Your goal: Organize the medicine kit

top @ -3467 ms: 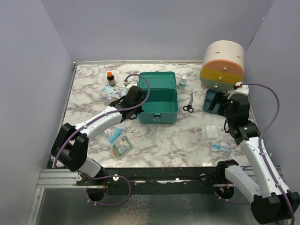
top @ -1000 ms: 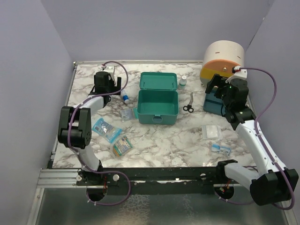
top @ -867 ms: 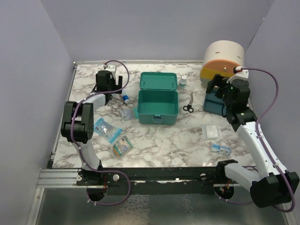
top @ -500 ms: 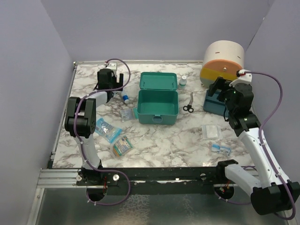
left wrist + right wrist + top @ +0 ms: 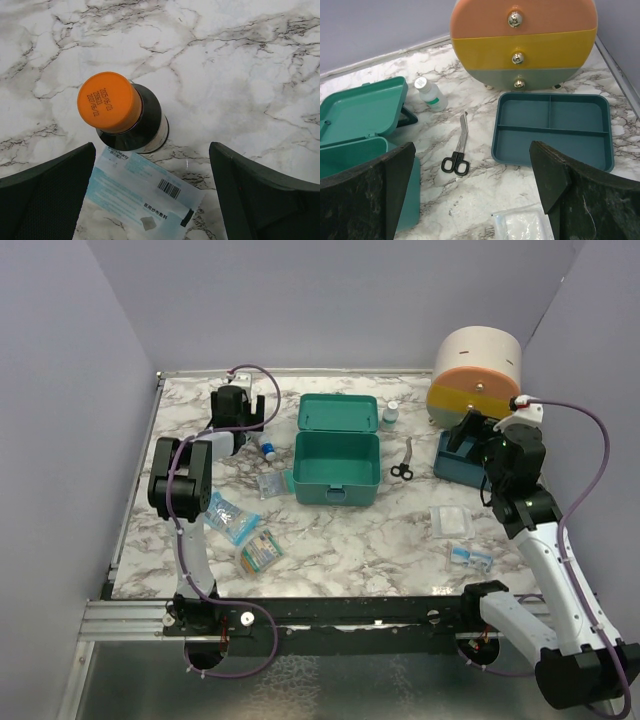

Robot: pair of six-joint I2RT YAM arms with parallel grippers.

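From the overhead camera, the medicine kit (image 5: 337, 465) is sitting mid-table with its lid flipped back and nothing inside as far as I can tell, so I'd say we're right at the start of the loading step. Stuff is lying all around it on the table (image 5: 340, 530): a blue-capped bottle (image 5: 268, 450) and a few packets (image 5: 228, 517) off to its left, scissors (image 5: 402, 462) and a white bottle (image 5: 389, 416) to its right. The left gripper (image 5: 243, 410) is reaching way out to the far left corner, well apart from the kit. The right gripper (image 5: 470, 430) is hovering over the flat tray (image 5: 455, 468) just in front of the round drawer unit (image 5: 478, 375). In the left wrist view the jaws are standing wide apart, holding nothing, and looking down at an angle on a brown bottle (image 5: 131, 117) with an orange cap. It's upright, with a blue-and-white packet (image 5: 142, 192) tucked against its base. Looks to me like it's lining up to grab that bottle. Next it's going to need to move in level, close around the body below the cap without snagging the packet, then carry it over to the open box. In the right wrist view the jaws are wide and empty too, and it's looking at the tray, the scissors, the white bottle and the kit at the left edge. I'm guessing the scissors are its likeliest pick, but it isn't committing to anything.
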